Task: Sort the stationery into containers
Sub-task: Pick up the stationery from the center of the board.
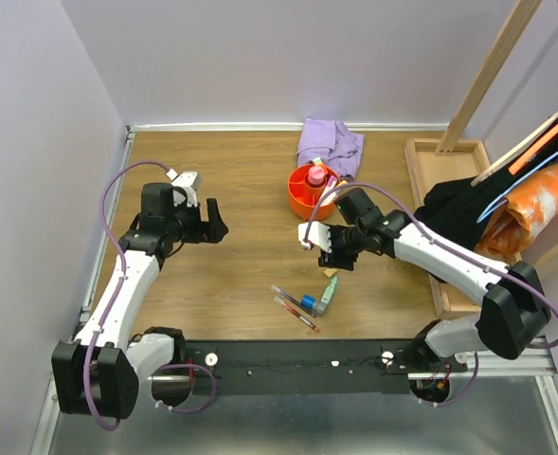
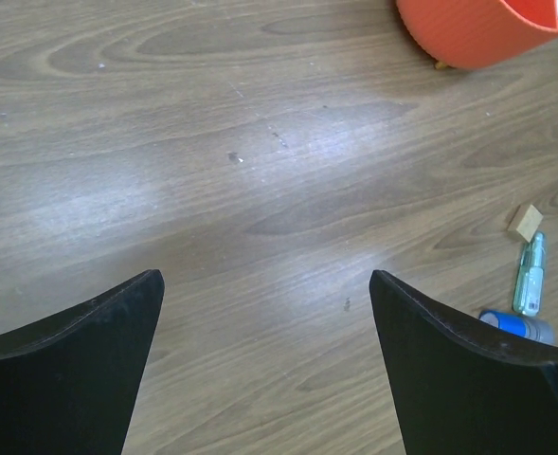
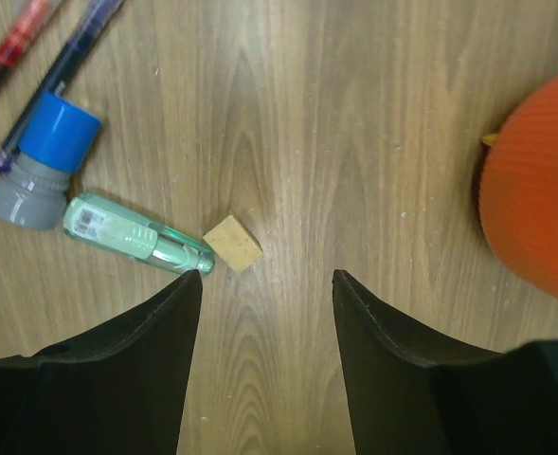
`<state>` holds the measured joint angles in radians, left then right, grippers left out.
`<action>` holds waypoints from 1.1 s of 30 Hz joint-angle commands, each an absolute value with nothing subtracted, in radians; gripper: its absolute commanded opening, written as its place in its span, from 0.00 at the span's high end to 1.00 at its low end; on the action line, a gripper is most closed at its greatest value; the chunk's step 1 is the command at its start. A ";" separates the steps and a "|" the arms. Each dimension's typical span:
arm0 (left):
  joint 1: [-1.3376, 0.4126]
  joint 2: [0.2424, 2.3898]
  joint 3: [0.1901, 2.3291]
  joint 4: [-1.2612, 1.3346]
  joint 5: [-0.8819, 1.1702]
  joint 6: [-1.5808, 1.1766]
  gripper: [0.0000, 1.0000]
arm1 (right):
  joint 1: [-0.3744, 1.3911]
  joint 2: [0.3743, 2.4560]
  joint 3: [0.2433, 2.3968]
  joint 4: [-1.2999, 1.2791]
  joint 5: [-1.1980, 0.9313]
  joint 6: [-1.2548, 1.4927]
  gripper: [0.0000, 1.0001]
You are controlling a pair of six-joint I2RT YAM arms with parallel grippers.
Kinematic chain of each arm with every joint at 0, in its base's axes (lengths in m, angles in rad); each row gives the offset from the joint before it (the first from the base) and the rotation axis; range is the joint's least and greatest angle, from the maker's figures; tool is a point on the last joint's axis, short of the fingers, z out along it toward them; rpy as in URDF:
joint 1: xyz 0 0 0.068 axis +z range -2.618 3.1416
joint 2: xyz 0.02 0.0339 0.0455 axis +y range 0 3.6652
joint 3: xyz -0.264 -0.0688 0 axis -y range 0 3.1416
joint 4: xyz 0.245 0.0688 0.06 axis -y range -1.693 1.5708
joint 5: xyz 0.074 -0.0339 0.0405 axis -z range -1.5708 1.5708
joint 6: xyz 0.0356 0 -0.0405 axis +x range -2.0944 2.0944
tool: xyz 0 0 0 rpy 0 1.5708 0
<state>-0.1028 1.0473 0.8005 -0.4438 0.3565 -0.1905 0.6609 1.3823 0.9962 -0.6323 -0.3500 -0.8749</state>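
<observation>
The orange cup (image 1: 304, 197) stands at the back middle of the table with a pink tube (image 1: 316, 176) in it. My right gripper (image 1: 333, 258) hovers just in front of the cup, open and empty. Just beyond its fingertips (image 3: 189, 284) in the right wrist view lie a tan eraser (image 3: 232, 244) and a mint highlighter (image 3: 136, 232), with a blue-capped grey item (image 3: 44, 161), a red pen (image 3: 13, 43) and a dark pen (image 3: 70, 57) farther left. The orange cup (image 3: 534, 190) is to the right. My left gripper (image 1: 217, 223) is open over bare wood, left of the cup (image 2: 487, 33).
A lilac cloth (image 1: 331, 142) lies behind the cup. A shallow wooden tray (image 1: 421, 190) at the right edge holds a black and orange bundle (image 1: 468, 204), and a wooden slat (image 1: 487, 71) leans over it. The loose pens (image 1: 293, 305) lie near the front rail.
</observation>
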 commanded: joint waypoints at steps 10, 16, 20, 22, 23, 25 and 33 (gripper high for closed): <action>-0.014 1.051 0.815 -0.451 0.385 -0.206 0.01 | 0.715 1.535 0.911 -0.531 -0.314 -1.155 0.36; -0.009 1.065 0.812 -0.449 0.382 -0.204 0.01 | 0.715 1.591 0.911 -0.511 -0.310 -1.169 0.43; -0.008 1.074 0.808 -0.443 0.382 -0.206 0.01 | 0.715 1.606 0.913 -0.523 -0.316 -1.196 0.43; -0.008 1.080 0.808 -0.440 0.382 -0.206 0.01 | 0.715 1.615 0.916 -0.547 -0.319 -1.210 0.44; -0.009 1.083 0.808 -0.437 0.382 -0.206 0.01 | 0.715 1.618 0.917 -0.557 -0.319 -1.216 0.44; -0.008 1.091 0.810 -0.434 0.383 -0.207 0.01 | 0.716 1.631 0.920 -0.580 -0.314 -1.224 0.45; -0.009 1.104 0.816 -0.431 0.383 -0.209 0.01 | 0.715 1.707 0.948 -0.629 -0.299 -1.203 0.58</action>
